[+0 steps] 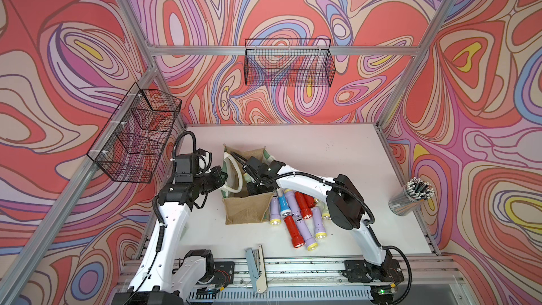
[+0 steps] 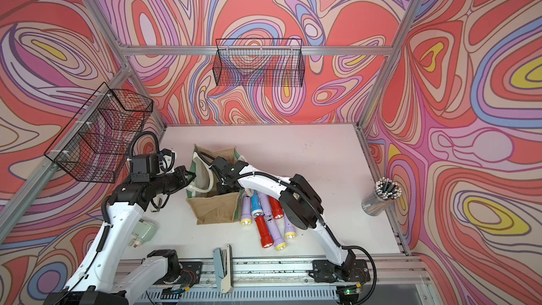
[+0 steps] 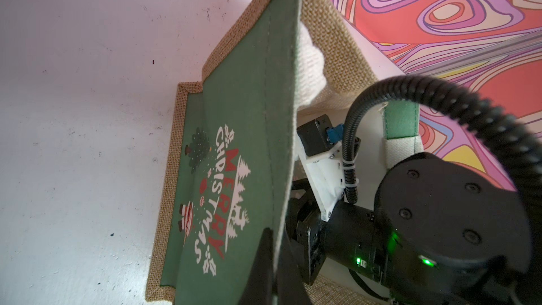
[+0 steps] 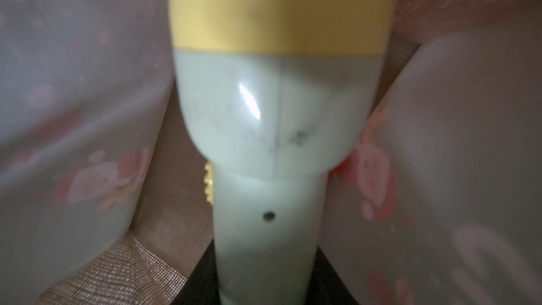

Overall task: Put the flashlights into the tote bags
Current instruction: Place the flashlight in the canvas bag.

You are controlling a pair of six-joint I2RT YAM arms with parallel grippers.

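Observation:
The tote bag (image 1: 249,209) (image 2: 214,208) stands open at the table's middle, tan burlap with green printed side panels. My left gripper (image 3: 274,247) (image 1: 224,176) is shut on the rim of its green panel (image 3: 243,112) and holds that side up. My right gripper (image 4: 265,255) (image 1: 254,192) reaches down inside the bag, its jaws standing against both sides of a pale green flashlight (image 4: 275,107) with a yellow rim, head tilted up. Several flashlights (image 1: 296,215) (image 2: 265,218) in lilac, red and blue lie in a heap just right of the bag, partly under the right arm.
A grey stapler (image 1: 256,265) lies at the front edge. At the right edge stands a cup of pens (image 1: 410,198). A pale green plug (image 2: 143,231) lies under the left arm. Black wire baskets hang on the back wall (image 1: 289,63) and left wall (image 1: 137,136).

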